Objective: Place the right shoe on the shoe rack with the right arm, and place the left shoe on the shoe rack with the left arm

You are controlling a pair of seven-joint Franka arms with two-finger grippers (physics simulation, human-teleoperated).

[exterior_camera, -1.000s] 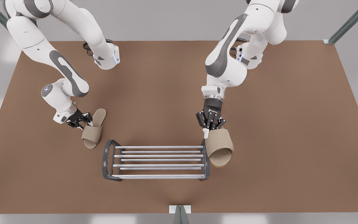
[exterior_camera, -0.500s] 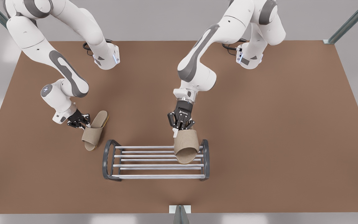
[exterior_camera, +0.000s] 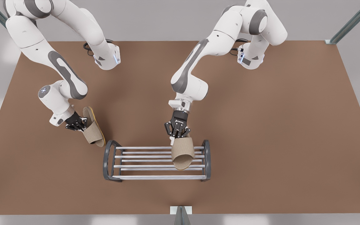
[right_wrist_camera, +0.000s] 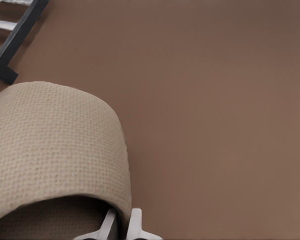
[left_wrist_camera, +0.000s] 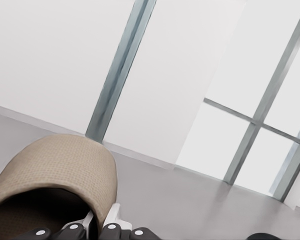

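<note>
The right gripper (exterior_camera: 177,135) is closed on the strap edge of the right shoe (exterior_camera: 182,154), which hangs toe-down over the bars of the shoe rack (exterior_camera: 142,177), toward the front view's right end. The left gripper (exterior_camera: 79,124) pinches the strap of the left shoe (exterior_camera: 93,132). That slipper is turned on edge with its yellowish sole showing, just beside the rack's end frame on the front view's left, over the brown table (exterior_camera: 277,125).

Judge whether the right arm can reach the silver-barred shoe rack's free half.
Probably yes: its hand holds a beige woven slipper over the rack, and the bars nearest it lie bare.
</note>
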